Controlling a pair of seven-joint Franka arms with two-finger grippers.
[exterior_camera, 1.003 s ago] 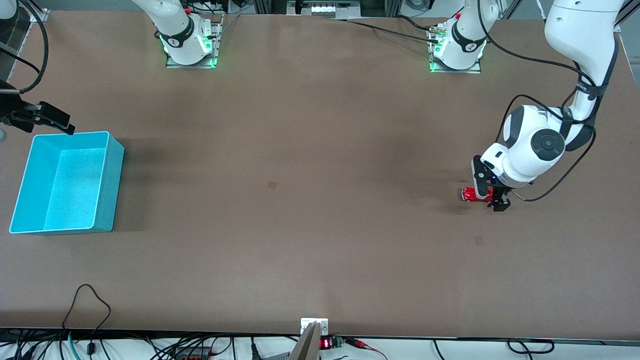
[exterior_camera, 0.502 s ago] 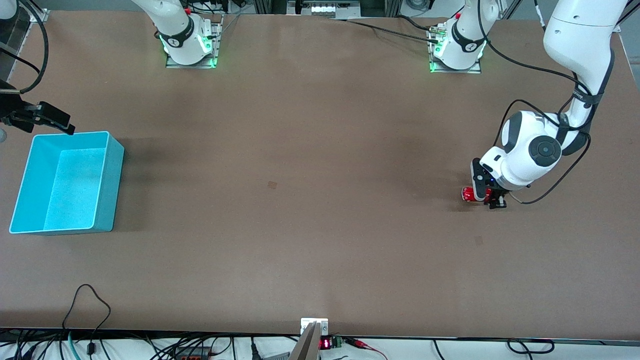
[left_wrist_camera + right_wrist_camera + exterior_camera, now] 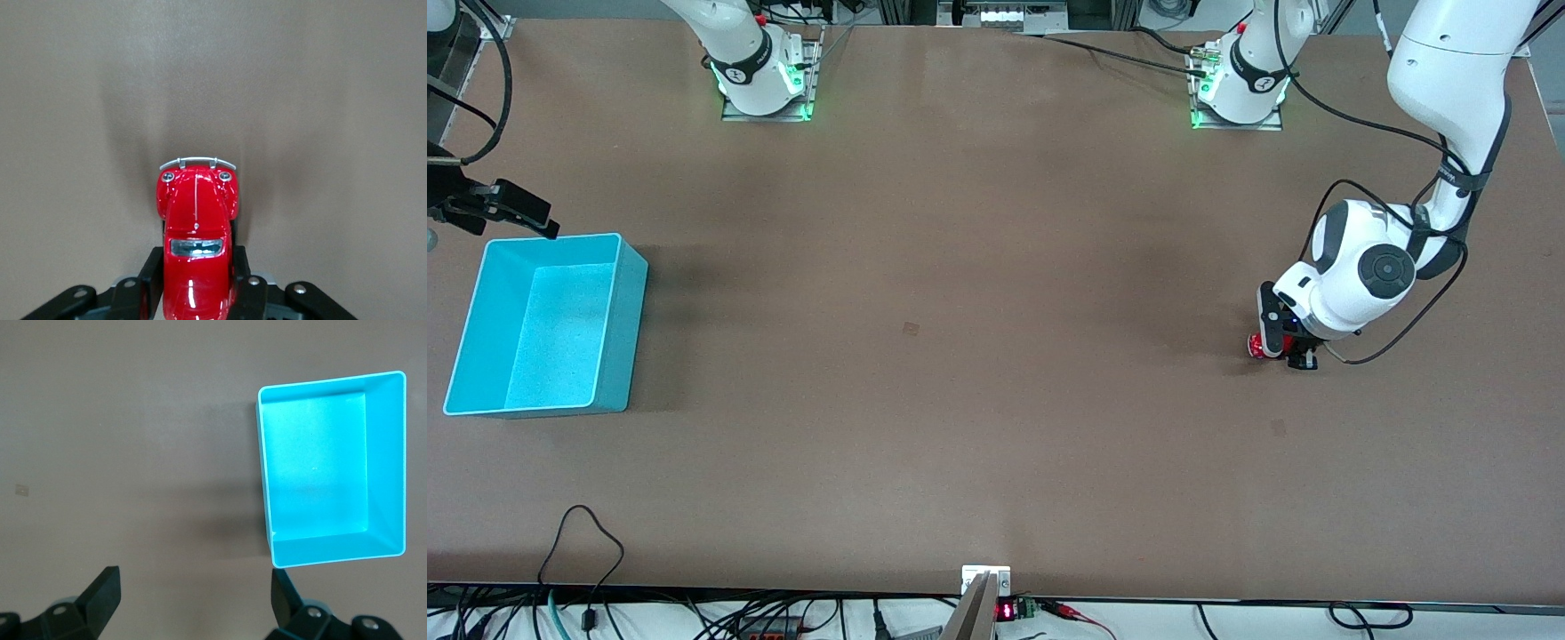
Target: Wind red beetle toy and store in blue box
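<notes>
The red beetle toy [image 3: 1256, 345] stands on the brown table toward the left arm's end. In the left wrist view the toy [image 3: 197, 227] points away from the camera, its silvery bumper foremost. My left gripper [image 3: 1282, 345] is down at the table and shut on the toy's rear half, one black finger [image 3: 151, 273] pressed to each side. The blue box [image 3: 628, 329] stands empty at the right arm's end and also shows in the right wrist view [image 3: 320, 467]. My right gripper [image 3: 516, 209] waits open over the table beside the box, its fingers [image 3: 100, 593] wide apart.
A small dark mark [image 3: 911, 329] lies on the table's middle and another [image 3: 1278, 428] lies nearer the front camera than the toy. Cables and a small display [image 3: 1005, 611] run along the table's front edge.
My left gripper has come down lower and slid along the toy toward the right arm's end, covering more of it. The toy's exposed end has stayed in place. The right arm has not moved.
</notes>
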